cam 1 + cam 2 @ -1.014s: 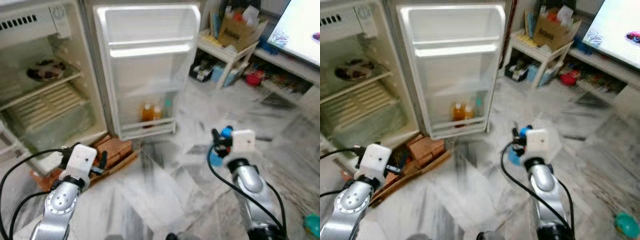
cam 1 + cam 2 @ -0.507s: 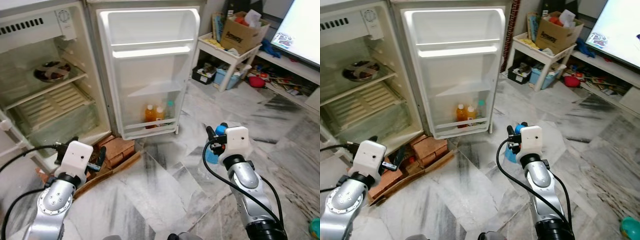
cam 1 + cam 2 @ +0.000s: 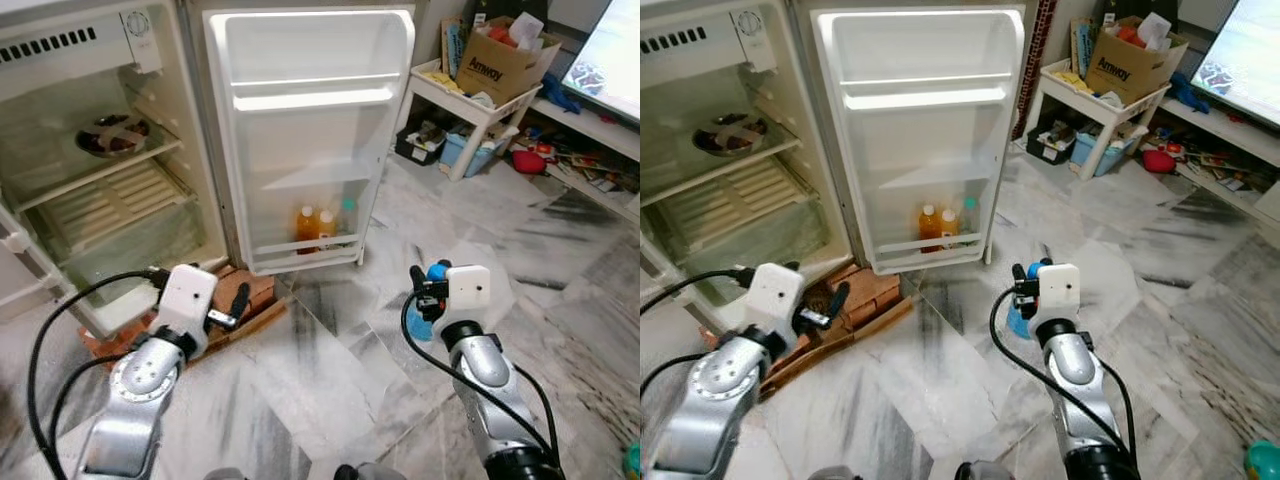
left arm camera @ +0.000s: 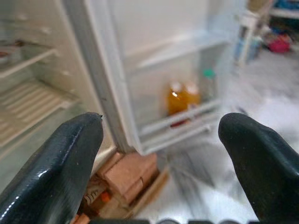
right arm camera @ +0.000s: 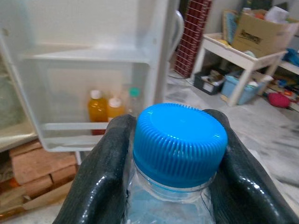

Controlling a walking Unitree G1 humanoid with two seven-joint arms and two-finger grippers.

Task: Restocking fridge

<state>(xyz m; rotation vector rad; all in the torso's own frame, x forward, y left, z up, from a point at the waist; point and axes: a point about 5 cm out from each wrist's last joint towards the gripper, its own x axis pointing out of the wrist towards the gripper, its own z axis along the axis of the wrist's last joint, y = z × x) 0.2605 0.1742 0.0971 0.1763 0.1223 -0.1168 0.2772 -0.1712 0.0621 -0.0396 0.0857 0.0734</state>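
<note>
Open fridge, right claw clamping bottle

Ahead of the right gripper, clamped on a blue-capped bottle, bare marble floor runs to the open fridge door. Its bottom rack holds two orange bottles and a green-capped one; the door's upper shelves stand free

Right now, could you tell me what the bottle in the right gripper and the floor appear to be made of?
The bottle in the right gripper looks like clear plastic with a ridged, matte blue plastic cap. The floor looks like polished marble or marble-look tile: grey veins, faint joints, a soft sheen.
</note>
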